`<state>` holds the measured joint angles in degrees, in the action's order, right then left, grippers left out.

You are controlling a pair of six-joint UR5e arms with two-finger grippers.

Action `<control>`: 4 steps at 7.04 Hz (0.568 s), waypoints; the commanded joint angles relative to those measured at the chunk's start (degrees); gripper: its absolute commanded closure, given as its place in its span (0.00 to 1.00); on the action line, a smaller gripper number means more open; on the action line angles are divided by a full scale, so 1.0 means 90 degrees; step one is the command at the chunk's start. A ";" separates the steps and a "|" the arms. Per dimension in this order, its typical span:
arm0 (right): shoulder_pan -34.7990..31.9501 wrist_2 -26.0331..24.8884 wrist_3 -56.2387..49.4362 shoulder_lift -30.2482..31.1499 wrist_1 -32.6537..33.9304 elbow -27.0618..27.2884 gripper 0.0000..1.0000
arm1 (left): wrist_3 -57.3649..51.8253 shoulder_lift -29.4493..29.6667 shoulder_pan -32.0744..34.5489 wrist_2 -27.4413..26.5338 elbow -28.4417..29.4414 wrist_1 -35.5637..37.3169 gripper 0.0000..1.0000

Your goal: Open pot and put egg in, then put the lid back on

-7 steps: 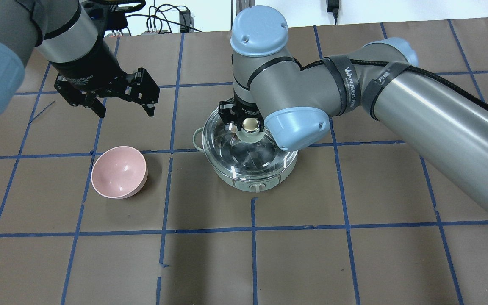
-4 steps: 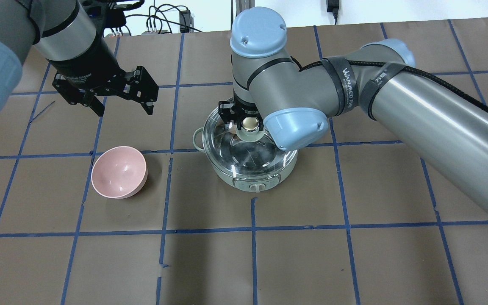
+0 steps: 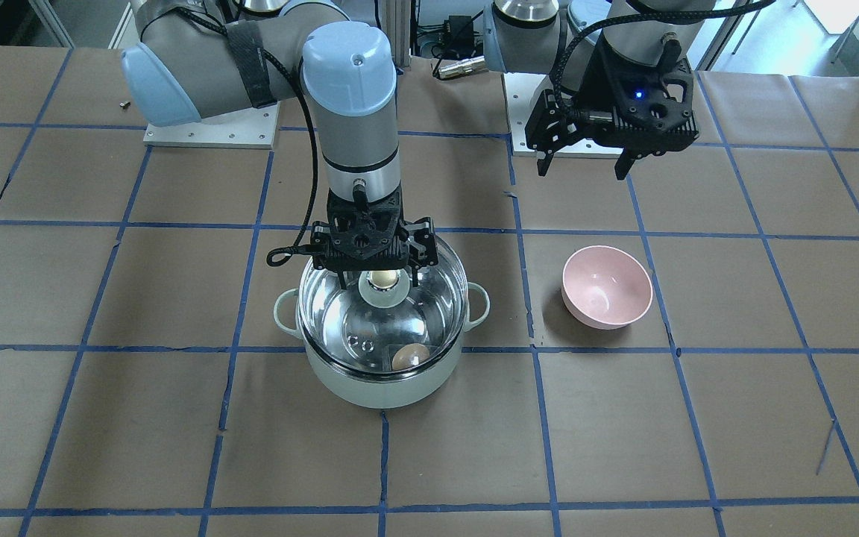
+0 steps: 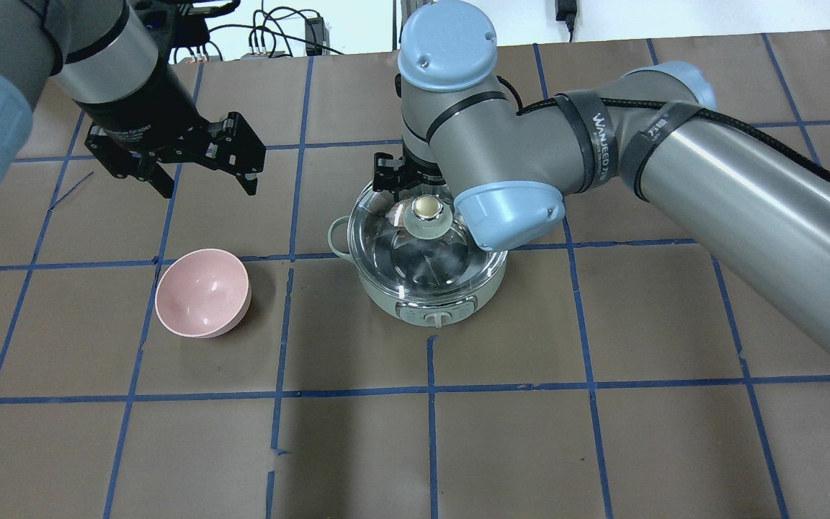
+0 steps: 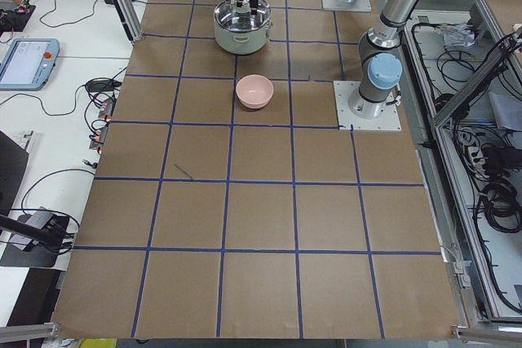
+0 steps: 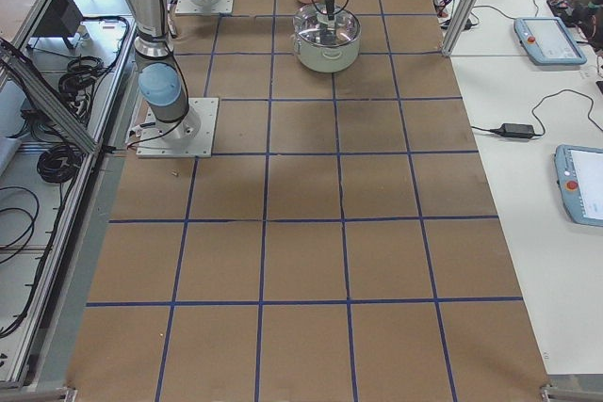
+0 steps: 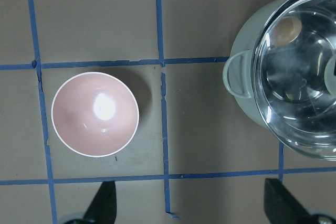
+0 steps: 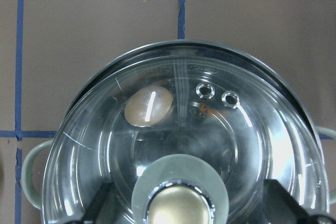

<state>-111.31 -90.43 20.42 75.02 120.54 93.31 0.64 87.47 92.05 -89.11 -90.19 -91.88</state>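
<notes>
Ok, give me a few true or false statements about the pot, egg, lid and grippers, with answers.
1. The egg lies inside the pot. True.
2. The lid is off the pot. False: it sits on the pot.
3. The right gripper clamps the knob. False: its fingers stand apart on either side of it.
4. The left gripper is open. True.

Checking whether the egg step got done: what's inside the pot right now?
One tan egg lies on the steel floor of the pot, seen through the clear lid sitting on its rim. The knob hides the floor patch beneath it.
</notes>
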 commanded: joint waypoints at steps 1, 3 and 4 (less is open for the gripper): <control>0.0683 -0.0147 -0.0723 0.0655 -0.0314 0.0013 0.00 | -0.0013 -0.0002 -0.0003 -0.0002 -0.0009 -0.0006 0.00; 0.1388 -0.0147 -0.1223 0.1310 -0.1424 -0.0026 0.00 | -0.0013 -0.0002 -0.0003 -0.0002 -0.0009 -0.0006 0.00; 0.1719 -0.0166 -0.1388 0.1555 -0.1778 -0.0026 0.00 | -0.0013 -0.0002 -0.0003 -0.0002 -0.0009 -0.0016 0.00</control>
<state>-99.28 -91.71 9.75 86.13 109.06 93.14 0.53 87.45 92.02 -89.12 -90.26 -91.96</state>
